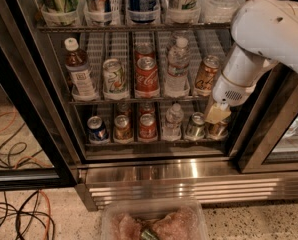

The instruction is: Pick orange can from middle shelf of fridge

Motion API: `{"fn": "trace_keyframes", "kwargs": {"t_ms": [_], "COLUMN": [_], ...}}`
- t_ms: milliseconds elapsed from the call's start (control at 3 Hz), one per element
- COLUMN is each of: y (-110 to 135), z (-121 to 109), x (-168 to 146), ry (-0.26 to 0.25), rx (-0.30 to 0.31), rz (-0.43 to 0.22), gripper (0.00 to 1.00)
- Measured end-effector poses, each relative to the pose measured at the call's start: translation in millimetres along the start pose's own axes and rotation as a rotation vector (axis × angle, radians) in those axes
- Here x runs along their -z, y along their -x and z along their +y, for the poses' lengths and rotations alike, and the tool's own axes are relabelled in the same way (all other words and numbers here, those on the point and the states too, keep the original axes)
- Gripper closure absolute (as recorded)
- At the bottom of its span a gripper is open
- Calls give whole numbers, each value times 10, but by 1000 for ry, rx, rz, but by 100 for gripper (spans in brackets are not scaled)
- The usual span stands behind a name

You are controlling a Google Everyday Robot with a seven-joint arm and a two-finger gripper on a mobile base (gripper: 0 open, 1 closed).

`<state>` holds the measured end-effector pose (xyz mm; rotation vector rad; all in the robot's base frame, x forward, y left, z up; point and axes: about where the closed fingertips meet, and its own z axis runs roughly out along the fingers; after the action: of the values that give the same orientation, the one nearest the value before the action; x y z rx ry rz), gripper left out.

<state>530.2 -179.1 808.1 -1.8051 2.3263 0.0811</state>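
The orange can (pixel 206 76) stands upright at the right end of the middle shelf (pixel 114 100) of the fridge (pixel 154 174), behind a clear front cup. To its left in the same row are a water bottle (pixel 178 68), a red Coca-Cola can (pixel 146 77), a white-and-green can (pixel 114 76) and a brown white-capped bottle (pixel 79 70). My white arm (pixel 269 31) reaches in from the upper right. My gripper (pixel 217 113) hangs just below and slightly right of the orange can, in front of the lower shelf's right end, not touching the can.
The lower shelf (pixel 154 140) holds several cans and a small bottle. The top shelf (pixel 134 26) holds bottles and cans. The black door frame (pixel 34 109) stands at the left, with cables (pixel 19 214) on the floor. A clear tray with pinkish contents (pixel 154 224) sits at the bottom.
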Motion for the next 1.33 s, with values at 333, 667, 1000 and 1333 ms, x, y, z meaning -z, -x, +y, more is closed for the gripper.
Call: {"fn": "trace_keyframes", "kwargs": {"t_ms": [333, 667, 1000, 1333], "y": [162, 264, 271, 236], "z": [-100, -154, -191, -228], "x": [-2, -38, -90, -144], "ry": [5, 5, 0, 2], "rx": [13, 20, 14, -8], "rz": [8, 22, 44, 66], "gripper": [100, 100, 100, 100]}}
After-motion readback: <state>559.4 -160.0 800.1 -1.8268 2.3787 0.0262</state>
